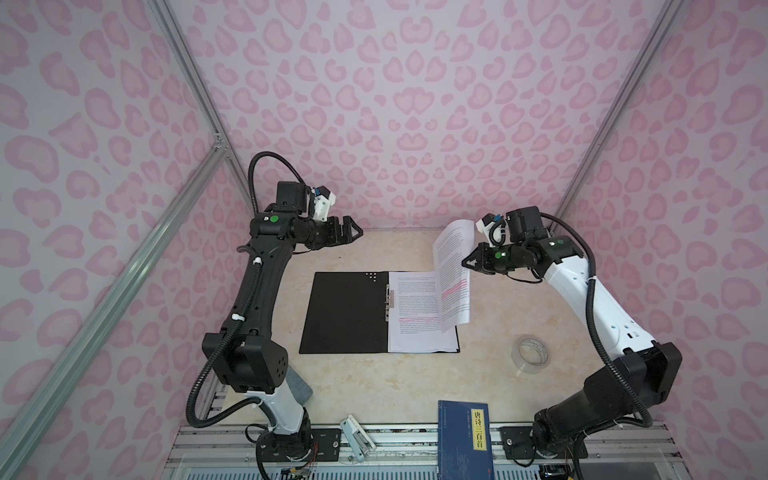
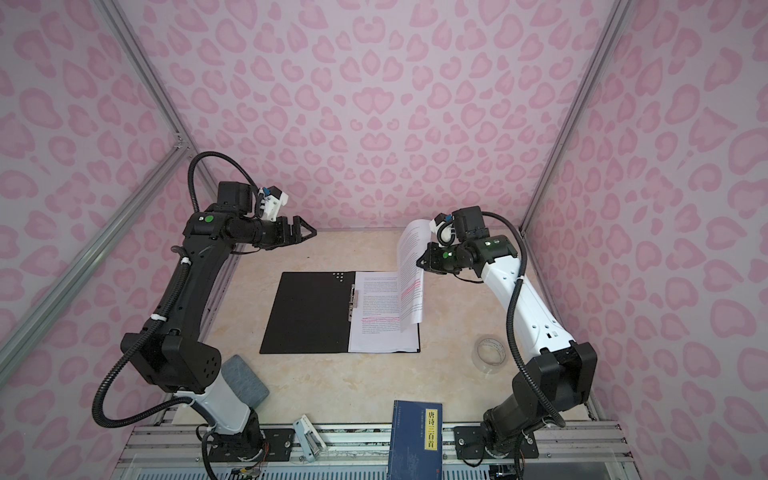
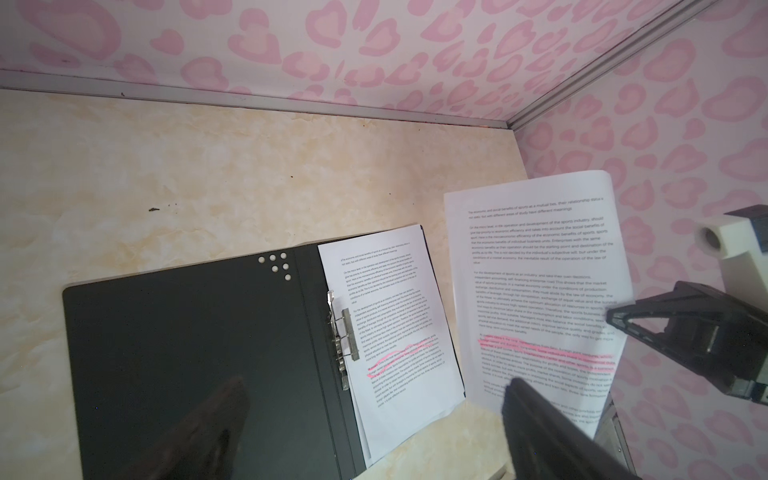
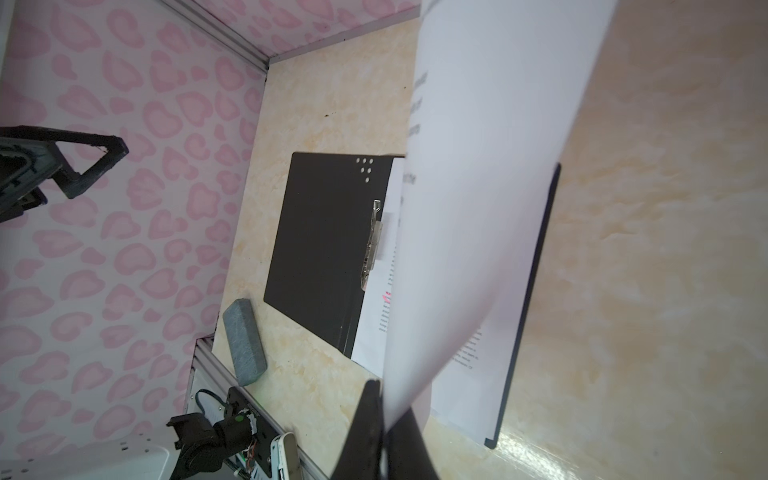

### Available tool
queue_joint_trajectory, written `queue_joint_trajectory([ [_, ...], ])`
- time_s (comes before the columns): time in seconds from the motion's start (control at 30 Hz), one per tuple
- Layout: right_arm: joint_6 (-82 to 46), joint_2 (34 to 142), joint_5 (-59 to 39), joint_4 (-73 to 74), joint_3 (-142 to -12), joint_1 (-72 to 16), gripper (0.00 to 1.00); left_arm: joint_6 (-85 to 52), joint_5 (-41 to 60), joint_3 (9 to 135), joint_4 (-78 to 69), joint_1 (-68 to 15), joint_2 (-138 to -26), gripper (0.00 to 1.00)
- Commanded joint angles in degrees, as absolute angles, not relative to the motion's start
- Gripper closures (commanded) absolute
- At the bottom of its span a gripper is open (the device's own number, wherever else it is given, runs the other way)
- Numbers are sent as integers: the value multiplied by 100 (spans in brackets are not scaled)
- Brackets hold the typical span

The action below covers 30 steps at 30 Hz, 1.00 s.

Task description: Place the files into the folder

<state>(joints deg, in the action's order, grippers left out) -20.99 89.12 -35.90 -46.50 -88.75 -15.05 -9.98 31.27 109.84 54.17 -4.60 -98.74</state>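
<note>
The folder (image 1: 345, 311) lies open on the table, black inside up, with its metal spine clip (image 3: 345, 336) at the middle. Files (image 1: 415, 316) lie flat on its right half, white sheets with pink-highlighted lines. My right gripper (image 1: 465, 262) is shut on the edge of one more sheet (image 1: 453, 274), which hangs curved above the folder's right edge. The right wrist view shows this sheet (image 4: 490, 166) pinched between the fingertips. My left gripper (image 1: 357, 232) hovers open and empty above the back of the table, left of centre.
A clear tape roll (image 1: 531, 353) stands on the table right of the folder. A dark blue book (image 1: 464, 440) lies at the front edge, with a white stapler (image 1: 357, 438) to its left. A grey block (image 2: 245, 382) sits by the left arm's base.
</note>
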Motion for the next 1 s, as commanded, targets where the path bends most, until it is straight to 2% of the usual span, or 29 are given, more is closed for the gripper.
queue_joint_trajectory([
  [0.0,-2502,8936,-3834,-4083,-8456,-1609,91,-938,3286,10822,5212,-423,-9778,2],
  [0.3,-3062,9505,-3815,-2948,-7288,-1670,89,-873,3382,10639,5258,-413,-9757,2],
  [0.5,-2775,10255,-3781,-3168,-7426,-1723,84,-809,3366,10515,5269,-413,-9722,2],
  [0.6,-2485,10555,-3298,-3691,-7684,-1797,82,-778,3384,10481,5295,-413,-9721,2],
  [0.97,-2346,10925,-2688,-4068,-7932,-1890,60,-800,3475,10351,5271,-413,-9704,1],
])
